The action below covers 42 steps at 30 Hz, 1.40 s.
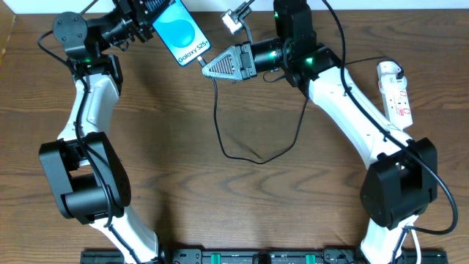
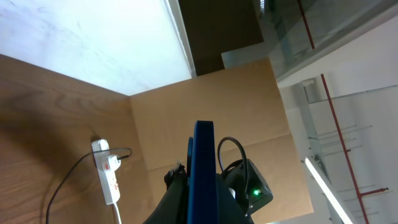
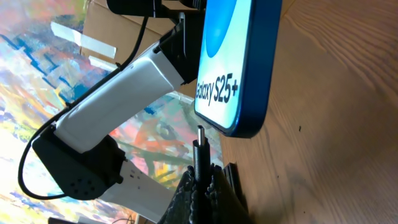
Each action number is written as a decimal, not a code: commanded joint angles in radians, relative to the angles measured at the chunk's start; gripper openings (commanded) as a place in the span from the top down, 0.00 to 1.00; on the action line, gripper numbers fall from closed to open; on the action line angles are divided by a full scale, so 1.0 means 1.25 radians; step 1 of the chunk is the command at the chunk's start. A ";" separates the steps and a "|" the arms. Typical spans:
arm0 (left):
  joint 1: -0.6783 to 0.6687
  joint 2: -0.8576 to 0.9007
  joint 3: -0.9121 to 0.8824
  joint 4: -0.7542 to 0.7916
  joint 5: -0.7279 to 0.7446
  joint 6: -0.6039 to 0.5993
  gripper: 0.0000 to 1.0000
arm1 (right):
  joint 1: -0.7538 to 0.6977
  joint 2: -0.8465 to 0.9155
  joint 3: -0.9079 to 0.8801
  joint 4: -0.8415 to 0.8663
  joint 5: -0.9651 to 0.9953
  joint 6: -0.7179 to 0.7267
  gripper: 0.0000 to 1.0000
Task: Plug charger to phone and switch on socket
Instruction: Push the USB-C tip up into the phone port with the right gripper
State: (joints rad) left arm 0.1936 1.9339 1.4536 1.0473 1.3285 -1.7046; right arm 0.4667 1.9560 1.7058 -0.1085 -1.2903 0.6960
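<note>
My left gripper [image 1: 150, 20] is shut on the phone [image 1: 180, 33], holding it above the table at the back; its blue screen reads "Galaxy S25+". In the left wrist view the phone [image 2: 203, 168] shows edge-on between the jaws [image 2: 202, 186]. My right gripper [image 1: 209, 67] is shut on the charger's black plug tip [image 3: 201, 149], which points at the phone's bottom edge [image 3: 239, 127] with a small gap. The black cable [image 1: 242, 150] loops down over the table. The white socket strip [image 1: 394, 92] lies at the far right; it also shows in the left wrist view [image 2: 107, 174].
A small white-grey camera sits near the table's back edge on the right arm. The socket's white cord [image 2: 65, 186] trails off it. The wood table [image 1: 220, 205] spreads in front of both arms.
</note>
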 commanded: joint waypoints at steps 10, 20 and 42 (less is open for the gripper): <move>-0.009 -0.009 0.017 0.007 -0.021 -0.019 0.93 | 0.012 -0.015 0.001 0.000 0.002 -0.013 0.99; -0.009 -0.009 0.017 0.007 -0.023 -0.035 0.93 | 0.010 -0.015 0.001 -0.001 0.004 -0.013 0.99; -0.009 -0.009 0.017 0.007 -0.001 -0.034 0.93 | 0.008 -0.015 0.001 0.000 0.004 -0.013 0.99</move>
State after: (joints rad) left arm 0.1848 1.9339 1.4536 1.0470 1.3182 -1.7535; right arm 0.4683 1.9560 1.7058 -0.1101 -1.2831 0.6956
